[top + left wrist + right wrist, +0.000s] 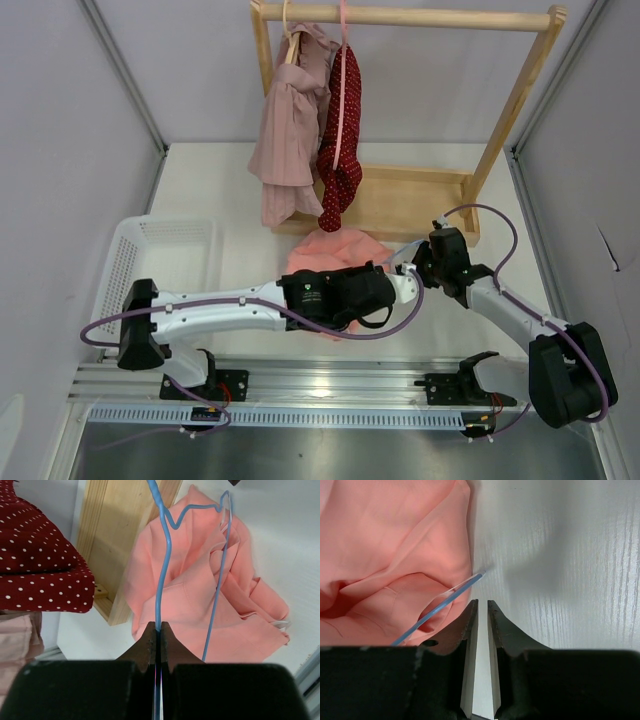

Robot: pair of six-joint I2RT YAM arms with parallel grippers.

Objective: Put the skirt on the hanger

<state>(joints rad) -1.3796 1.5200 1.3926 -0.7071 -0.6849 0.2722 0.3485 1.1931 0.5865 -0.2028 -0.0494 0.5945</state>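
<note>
Skirt (185, 610): crumpled heap on the table, just in front of the rack base, the hanger (161, 580) lying across it
Left gripper (159, 627): clamped on the hanger's blue wire, above the skirt
Right gripper (482, 605): jaws a sliver apart, nothing between them, low over bare table just beside the skirt's edge and a hanger tip
Rack (400, 17): wooden; 2 garments at its left end
Mauve striped garment (290, 140): on wooden hanger (293, 45)
Red dotted garment (342, 140): on pink hanger (345, 30), hem hanging near the skirt
Basket (130, 250): white, slotted, far left
Obstruction: left arm covers the skirt's near part from above
Table (210, 180): white, faint grain; pale walls on 3 sides
</note>
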